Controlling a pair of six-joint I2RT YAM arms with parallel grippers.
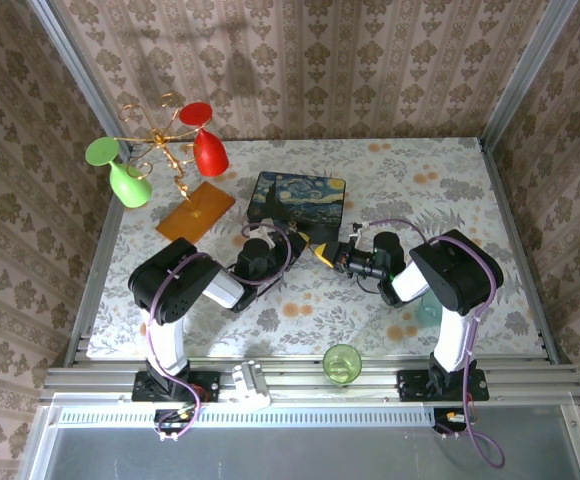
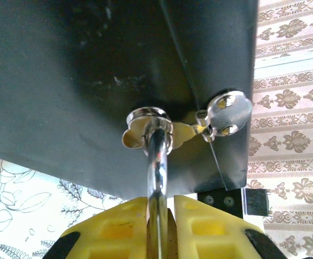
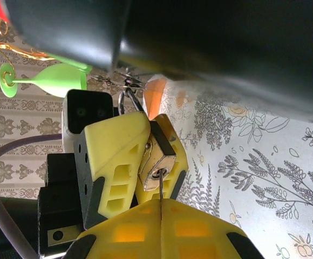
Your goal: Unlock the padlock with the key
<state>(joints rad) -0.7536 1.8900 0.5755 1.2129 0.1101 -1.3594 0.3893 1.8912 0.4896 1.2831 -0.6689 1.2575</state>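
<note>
Jaws of left gripper (image 2: 160, 204) clamped on small brass padlock (image 3: 155, 157) at painted box (image 1: 298, 198), right gripper (image 3: 161, 204) pinched tight on thin metal key (image 3: 161, 186) in keyhole, floral tabletop (image 1: 450, 190), patterned wallpaper (image 1: 320, 60).

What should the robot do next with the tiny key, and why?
It should probably twist the right gripper gently to turn the key. In the right wrist view, the key's thin blade seems to reach into the keyhole at the end of the padlock. The left gripper pinches the padlock, so it should stay steady while the key turns.
</note>
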